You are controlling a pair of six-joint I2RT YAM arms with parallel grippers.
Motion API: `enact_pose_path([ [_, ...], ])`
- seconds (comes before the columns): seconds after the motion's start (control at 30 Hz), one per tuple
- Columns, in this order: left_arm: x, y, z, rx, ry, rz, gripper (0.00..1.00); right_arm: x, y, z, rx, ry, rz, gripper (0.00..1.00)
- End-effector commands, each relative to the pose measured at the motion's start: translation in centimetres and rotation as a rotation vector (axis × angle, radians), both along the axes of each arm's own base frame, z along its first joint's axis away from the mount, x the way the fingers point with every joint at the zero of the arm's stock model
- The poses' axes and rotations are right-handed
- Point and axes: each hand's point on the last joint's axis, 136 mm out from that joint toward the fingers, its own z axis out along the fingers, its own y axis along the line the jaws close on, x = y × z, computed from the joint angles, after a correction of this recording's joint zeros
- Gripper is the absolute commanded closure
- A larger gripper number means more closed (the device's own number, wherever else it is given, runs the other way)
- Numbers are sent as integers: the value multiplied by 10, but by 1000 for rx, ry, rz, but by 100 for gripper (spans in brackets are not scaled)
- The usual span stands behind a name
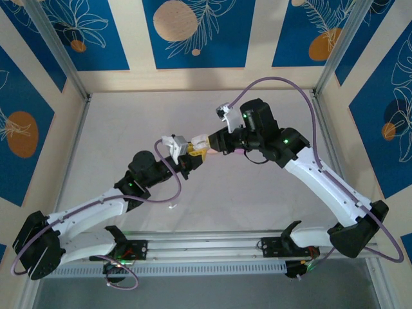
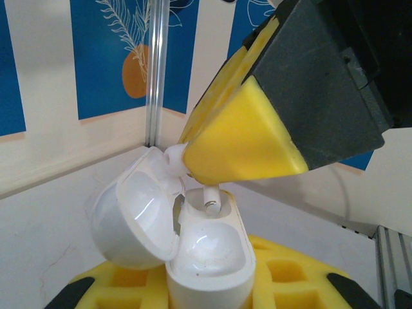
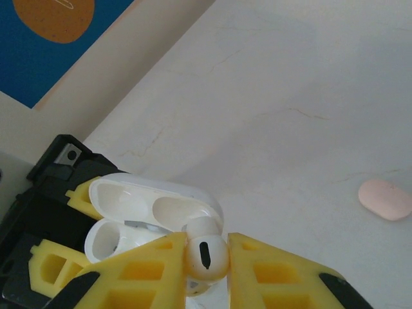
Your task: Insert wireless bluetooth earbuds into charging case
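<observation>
1. The left gripper (image 2: 207,286) is closed on the lower body of a white charging case (image 2: 206,254). Its yellow foam fingers (image 2: 293,280) press against either side, and the case stands upright above the table (image 3: 290,77).
2. The lid (image 2: 132,222) of the case is swung open to the left in the left wrist view, exposing the glossy interior and the two wells.
3. The right gripper (image 3: 206,261) is clamped on a white earbud (image 3: 205,248). The rounded head sits pinched between the two yellow fingertips, with the dark oval vent facing the right wrist camera.
4. In the left wrist view, the earbud's stem points downward with its tip at the mouth of the well farther from the camera. How deep it sits cannot be told.
5. In the overhead view, both grippers meet tip to tip near the middle of the table, with the case between them.
6. A pink case (image 3: 385,199), pebble-shaped and closed, lies on the table well apart from both grippers.
</observation>
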Motion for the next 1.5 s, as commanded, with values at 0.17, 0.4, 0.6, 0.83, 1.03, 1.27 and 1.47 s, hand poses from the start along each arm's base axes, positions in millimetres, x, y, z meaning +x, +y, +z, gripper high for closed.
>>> enact_pose_path([
  [0.17,-14,-4,29,-17,-80,-65,85,-11,-5,9,-168,-283,106,78],
  [0.4,-20,-7,34,-25,-91,-103,84,-19,1,-1,-276,-395,220,78],
  [0.6,-23,-6,34,-22,-103,-110,84,-12,-4,-2,-341,-441,207,77],
  [0.83,-23,-6,32,1,-109,-110,84,-13,-7,4,-359,-469,216,77],
  [1.03,-25,-5,35,-1,-119,-111,84,-19,-8,-3,-408,-490,264,77],
  [1.27,-26,-6,37,-6,-124,-122,84,-34,-1,-13,-407,-499,369,76],
  [1.47,-26,-5,38,-15,-125,-118,84,-47,5,-16,-359,-445,426,71],
])
